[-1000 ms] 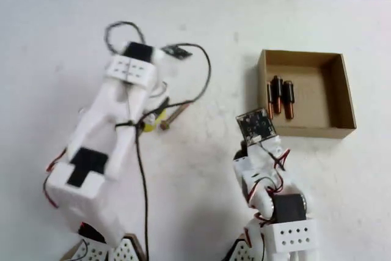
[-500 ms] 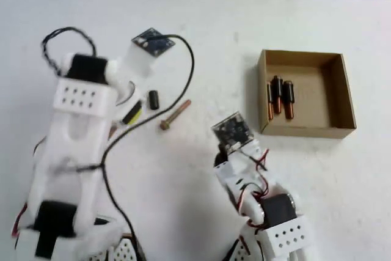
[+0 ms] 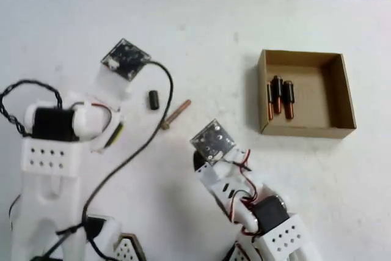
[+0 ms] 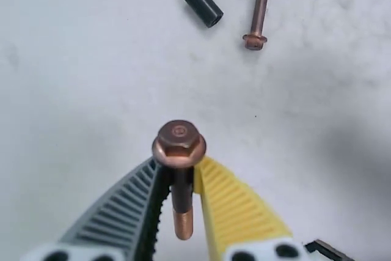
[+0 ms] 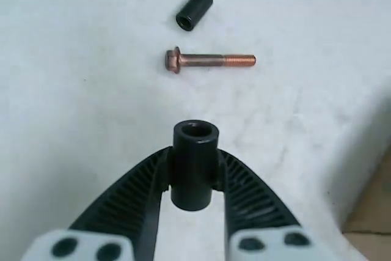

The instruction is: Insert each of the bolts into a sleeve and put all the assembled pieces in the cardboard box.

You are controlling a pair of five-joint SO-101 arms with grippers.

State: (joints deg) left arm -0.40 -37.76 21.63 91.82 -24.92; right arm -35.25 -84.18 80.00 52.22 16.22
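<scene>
On table (image 3: 214,35), loose sleeve (image 3: 153,99) just left of loose bolt (image 3: 175,115). Well right, cardboard box (image 3: 305,130); three assembled pieces (image 3: 279,97) inside, by left wall.

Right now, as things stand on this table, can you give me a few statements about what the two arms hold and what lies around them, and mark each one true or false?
1. The left end effector grips a copper bolt. True.
2. The right end effector holds nothing. False: it is shut on a black sleeve.
3. The cardboard box is empty. False: assembled pieces lie inside it, near one wall.
4. A loose bolt and a loose sleeve lie on the table, close together but not touching. True.
</scene>
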